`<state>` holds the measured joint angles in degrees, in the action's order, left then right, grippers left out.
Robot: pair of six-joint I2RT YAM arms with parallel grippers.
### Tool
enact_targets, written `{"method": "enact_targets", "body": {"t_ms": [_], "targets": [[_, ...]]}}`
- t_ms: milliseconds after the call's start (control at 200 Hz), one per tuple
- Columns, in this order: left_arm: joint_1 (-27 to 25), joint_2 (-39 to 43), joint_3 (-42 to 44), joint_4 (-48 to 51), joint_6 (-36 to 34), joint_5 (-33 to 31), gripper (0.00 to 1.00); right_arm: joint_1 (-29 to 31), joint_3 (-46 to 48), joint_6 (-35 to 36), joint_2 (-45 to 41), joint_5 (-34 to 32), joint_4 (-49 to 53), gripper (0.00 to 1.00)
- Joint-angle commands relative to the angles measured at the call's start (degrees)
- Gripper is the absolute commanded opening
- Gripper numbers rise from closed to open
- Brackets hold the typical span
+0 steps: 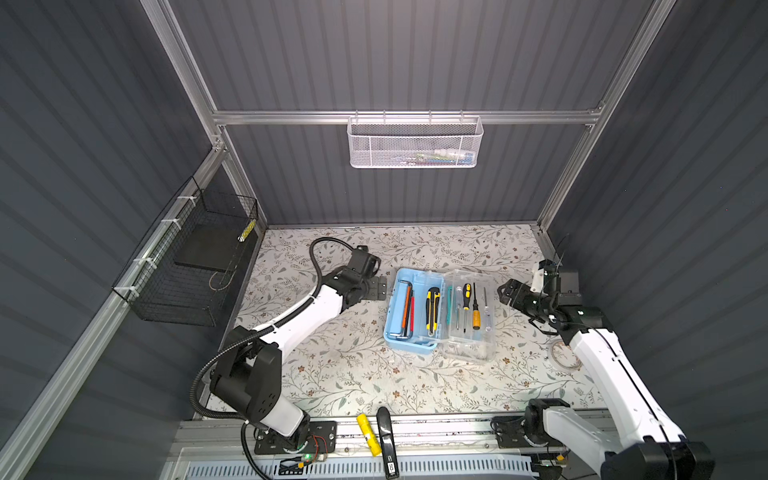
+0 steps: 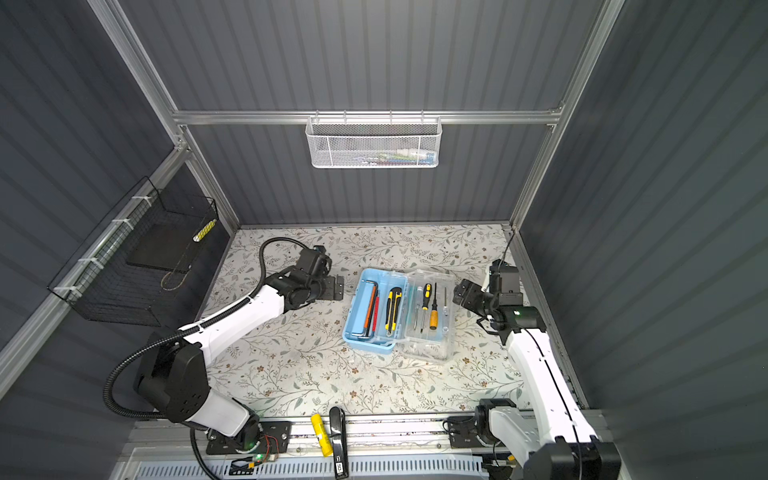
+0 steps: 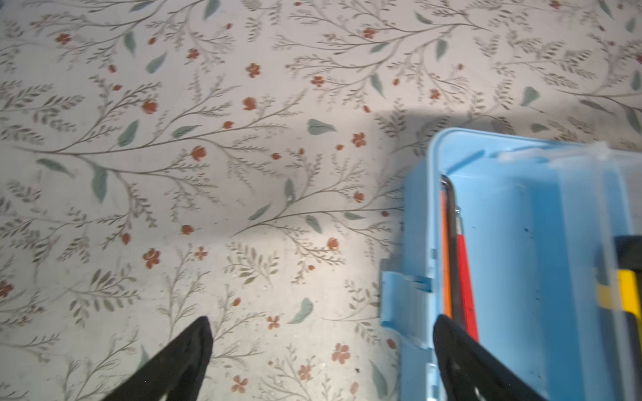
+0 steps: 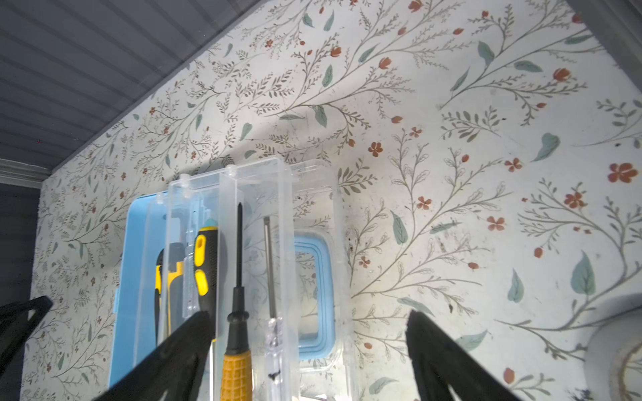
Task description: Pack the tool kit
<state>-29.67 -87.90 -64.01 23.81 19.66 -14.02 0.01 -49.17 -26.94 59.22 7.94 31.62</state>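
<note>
Both spread, empty: left hand (image 3: pixel 322 319) beside blue case (image 1: pixel 415 347), right hand (image 4: pixel 310 313) near clear lid (image 1: pixel 469 345).

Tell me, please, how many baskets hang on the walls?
2: a white mesh basket on the back rail, and a black wire basket on the left wall. None appears hidden.
</note>
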Motion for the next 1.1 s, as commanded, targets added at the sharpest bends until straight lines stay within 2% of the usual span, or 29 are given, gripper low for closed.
{"method": "enact_targets", "body": {"t_ms": [0, 40, 105, 170, 325, 380, 420, 495, 625, 916, 1006, 1096], "targets": [[2.25, 0.36, 4.56, -1.14, 0.15, -0.53, 0.99, -1.11, -0.46, -1.64, 2.18, -1.38, 0.11, 0.87], [2.35, 0.11, 5.21, -2.67, -0.28, 0.58, 0.98, -1.63, 0.29, -1.8, 2.22, -1.33, -0.52, 0.85], [2.25, -0.6, 6.31, -6.06, -1.3, 4.65, 0.86, -2.99, 1.82, -2.32, 1.79, -0.53, -1.69, 0.8], [2.25, -1.67, 6.91, -8.51, -1.74, 7.68, 0.67, -4.65, 3.11, -2.03, 1.43, 1.06, -2.34, 0.77], [2.25, -3.48, 7.18, -11.56, -1.38, 8.82, 0.24, -8.36, 7.78, -2.76, 0.9, 3.92, -5.06, 0.69], [2.26, -4.08, 7.23, -12.74, -1.63, 10.22, 0.08, -9.1, 8.88, -2.81, 1.43, 5.1, -6.02, 0.59], [2.25, -4.61, 7.02, -13.15, -1.81, 11.19, 0.0, -9.23, 9.14, -2.93, 2.17, 5.1, -5.92, 0.55], [2.25, -5.71, 6.79, -14.19, -2.24, 13.59, 0.0, -9.41, 10.06, -3.35, 3.48, 5.66, -7.25, 0.51], [2.16, -6.71, 7.4, -17.05, -2.29, 17.79, 0.0, -9.41, 11.21, -3.56, 6.9, 6.76, -9.03, 0.35], [1.67, -9.19, 8.12, -19.27, -2.17, 20.71, 0.0, -9.5, 13.14, -3.88, 13.41, 9.95, -15.45, 0.05], [1.29, -9.74, 8.11, -20.01, -2.45, 22.04, 0.0, -9.5, 12.62, -3.26, 15.94, 10.78, -15.94, 0.02], [0.85, -9.92, 8.28, -20.77, -2.6, 22.61, 0.0, -9.47, 11.83, -2.47, 18.56, 14.56, -16.33, 0.01]]}}
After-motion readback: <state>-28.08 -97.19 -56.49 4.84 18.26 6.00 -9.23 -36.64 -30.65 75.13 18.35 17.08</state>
